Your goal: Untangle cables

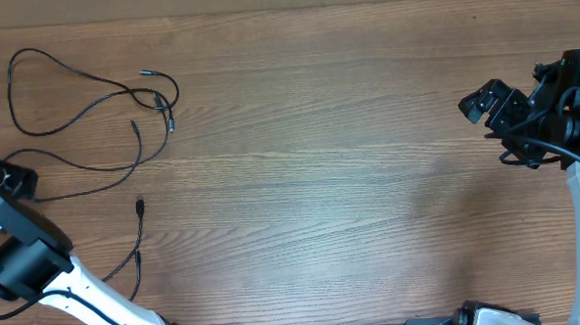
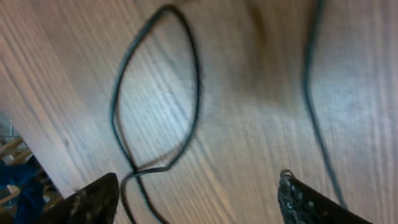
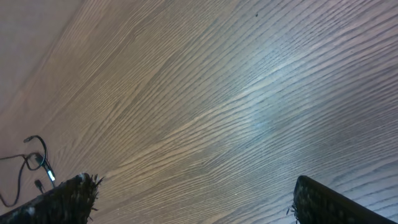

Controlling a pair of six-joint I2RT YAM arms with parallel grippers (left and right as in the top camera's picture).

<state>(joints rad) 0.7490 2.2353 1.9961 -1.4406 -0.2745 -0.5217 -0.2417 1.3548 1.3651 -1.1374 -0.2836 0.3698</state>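
At the left edge of the counter point(image 1: 320, 181), the left arm reaches in from the near-left corner, its left gripper point(image 2: 198, 182) tilted down close over the wood. Its jaws stand wide apart and grip nothing. The cables point(image 1: 166, 114) sprawl in loose black loops toward the far-left corner, with small plug tips showing. One loop lies on the wood just ahead of the left fingers, and one strand trails toward the near edge beside the arm. Well apart, at the right edge, the right arm bends inward. The right gripper point(image 1: 486, 103) hovers over plain wood, its jaws spread wide and holding nothing.
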